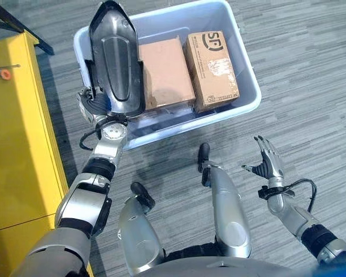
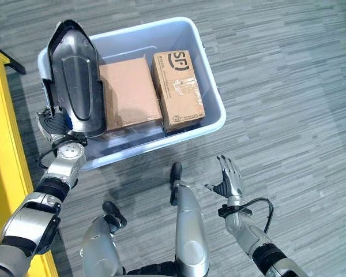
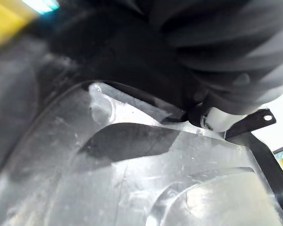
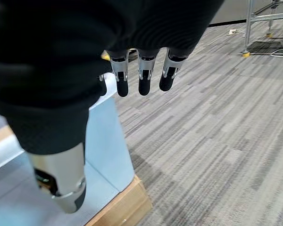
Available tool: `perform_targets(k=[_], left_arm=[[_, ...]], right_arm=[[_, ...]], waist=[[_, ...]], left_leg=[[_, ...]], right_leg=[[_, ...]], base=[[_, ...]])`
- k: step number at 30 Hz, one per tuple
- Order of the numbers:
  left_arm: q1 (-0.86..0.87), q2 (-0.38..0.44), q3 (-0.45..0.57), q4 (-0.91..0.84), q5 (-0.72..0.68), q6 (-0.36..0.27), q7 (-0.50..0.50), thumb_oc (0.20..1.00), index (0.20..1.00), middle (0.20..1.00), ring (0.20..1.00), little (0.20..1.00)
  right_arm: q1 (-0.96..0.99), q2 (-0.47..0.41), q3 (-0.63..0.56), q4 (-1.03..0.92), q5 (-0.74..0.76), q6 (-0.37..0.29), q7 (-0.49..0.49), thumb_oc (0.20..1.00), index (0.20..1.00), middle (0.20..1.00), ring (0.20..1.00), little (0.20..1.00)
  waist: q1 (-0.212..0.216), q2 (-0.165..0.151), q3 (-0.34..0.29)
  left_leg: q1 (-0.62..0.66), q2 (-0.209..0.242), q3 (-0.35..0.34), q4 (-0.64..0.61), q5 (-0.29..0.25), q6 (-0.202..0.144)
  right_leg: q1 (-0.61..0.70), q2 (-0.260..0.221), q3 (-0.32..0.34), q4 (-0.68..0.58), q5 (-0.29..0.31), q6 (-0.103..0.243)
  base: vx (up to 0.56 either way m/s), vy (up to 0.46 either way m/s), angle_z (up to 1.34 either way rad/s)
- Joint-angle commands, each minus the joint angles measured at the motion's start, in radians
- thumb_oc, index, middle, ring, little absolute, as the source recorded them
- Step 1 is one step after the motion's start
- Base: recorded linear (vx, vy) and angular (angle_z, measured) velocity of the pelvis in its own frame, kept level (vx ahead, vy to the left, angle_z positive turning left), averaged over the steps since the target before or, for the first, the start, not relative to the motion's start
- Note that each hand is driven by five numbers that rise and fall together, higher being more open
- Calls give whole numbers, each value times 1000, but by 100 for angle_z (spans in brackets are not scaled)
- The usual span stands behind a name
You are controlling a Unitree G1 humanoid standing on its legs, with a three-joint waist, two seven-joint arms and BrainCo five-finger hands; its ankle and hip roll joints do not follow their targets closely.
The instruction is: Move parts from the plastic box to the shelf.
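A: In the left eye view we have the left hand (image 1: pixel 94 103) at the near-left corner of the plastic box (image 1: pixel 251 86), holding a long dark part (image 1: pixel 116 60) upright above the rim. Only a little of the hand shows below the part, so how it grips we cannot tell here.

B: Two cardboard boxes (image 1: pixel 187 69) lie side by side in the box to its right. The yellow shelf (image 1: pixel 17 133) stands just left of the arm. Our worry is that the tall part swings into it on the way over.

A: In the right eye view the part (image 2: pixel 76 81) leans a little over the box's left wall, held by its near end only. Held so low, it could tip or twist out, we judge. The right hand (image 2: pixel 228 180) hangs near and right of the box over the floor, fingers spread wide, holding nothing.

B: The left wrist view puts a shiny curved surface of the part (image 3: pixel 108 183) right against the camera, under the dark cover. Only the thumb shows, so the grip stays unknown to us. A glossy shell may slip.

A: The right wrist view shows the fingers (image 4: pixel 143 75) straight and empty, with the box wall (image 4: pixel 106 141) and a cardboard edge (image 4: pixel 122 207) close by. If that arm moves without care, it could knock the wall.
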Motion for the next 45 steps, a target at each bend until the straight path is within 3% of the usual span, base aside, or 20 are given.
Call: perform_targets(k=[1,5,11,17,22,27,31,35,36,37,38,42,43,45], left_arm=[[-26,33,17,-41,-19,-75,6,200,200,200,200,200],[-15,41,16,-51,-27,-80,-15,200,200,200,200,200],[91,3,-8,-133,-23,-121,-84,200,200,200,200,200],[329,-23,-52,-369,7,-100,-190,200,200,200,200,200],[497,-11,-19,-489,1,-92,-267,200,200,200,200,200],[604,20,28,-557,6,-85,-332,200,200,200,200,200],[644,40,50,-599,44,-91,-369,200,200,200,200,200],[657,64,53,-633,93,-54,-424,200,200,200,200,200],[658,65,53,-635,95,-54,-424,200,200,200,200,200],[668,76,53,-643,85,-49,-462,200,200,200,200,200],[682,79,58,-647,83,-59,-482,200,200,200,200,200],[717,74,67,-665,80,-70,-483,200,200,200,200,200],[742,66,77,-676,72,-82,-484,200,200,200,200,200],[791,44,86,-707,74,-101,-486,200,200,200,200,200]], right_arm=[[41,-38,-44,-31,-32,-7,-10,1000,1000,1000,1000,1000],[56,-42,-45,-33,-43,-6,14,1000,1000,1000,1000,1000],[98,-33,-68,-18,-67,-56,86,1000,1000,1000,1000,1000],[117,0,-80,-44,-45,-99,187,1000,1000,1000,1000,1000],[111,27,-88,-80,1,-112,260,1000,1000,1000,1000,1000],[112,54,-89,-107,70,-83,317,1000,1000,1000,1000,1000],[116,77,-101,-117,62,-61,287,1000,1000,1000,1000,1000],[114,108,-114,-130,91,-21,255,1000,1000,1000,1000,1000],[114,109,-115,-130,92,-19,254,1000,1000,1000,1000,1000],[129,122,-141,-121,99,-23,243,1000,1000,1000,1000,1000],[141,127,-163,-113,100,-54,259,1000,1000,1000,1000,1000],[164,128,-195,-104,142,-96,289,1000,1000,1000,1000,1000],[169,128,-202,-96,163,-109,298,1000,1000,1000,1000,1000],[177,130,-209,-87,170,-127,300,1000,1000,1000,1000,1000]], waist=[[-4,11,-41],[-4,17,-79],[19,34,-137],[96,73,-221],[162,86,-264],[217,94,-299],[246,98,-314],[271,102,-331],[271,101,-333],[264,104,-339],[257,107,-343],[255,106,-356],[262,98,-362],[274,90,-366]], left_leg=[[-37,89,17,48,52,-10],[2,78,15,28,60,-11],[84,36,1,-32,76,-3],[181,-38,-52,-135,95,4],[222,-103,-97,-179,94,32],[267,-163,-144,-231,84,49],[292,-220,-169,-278,76,77],[311,-308,-188,-335,57,122],[308,-311,-189,-340,62,124],[320,-344,-220,-376,56,139],[326,-351,-244,-404,69,144],[333,-365,-299,-443,98,141],[337,-375,-317,-452,106,137],[336,-389,-349,-456,117,126]], right_leg=[[60,-64,-33,58,-164,103],[112,-44,-35,28,-166,96],[237,-18,-47,-45,-167,93],[403,-30,-92,-137,-161,104],[485,-51,-124,-186,-130,105],[551,-79,-143,-237,-92,132],[568,-119,-153,-262,-48,175],[556,-196,-145,-261,46,208],[553,-196,-144,-264,51,207],[530,-185,-85,-237,76,209],[515,-125,-45,-190,37,200],[535,2,-16,-191,-44,161],[555,57,-15,-206,-70,135],[583,112,-11,-247,-90,105]], base=[[57,18,2],[47,24,-5],[33,59,-4],[9,161,19],[-82,184,31],[-65,193,31],[-111,222,30],[-116,254,45],[-129,312,48],[-98,227,86],[-92,226,91],[-11,7,40],[14,-71,32],[3,-97,29]])
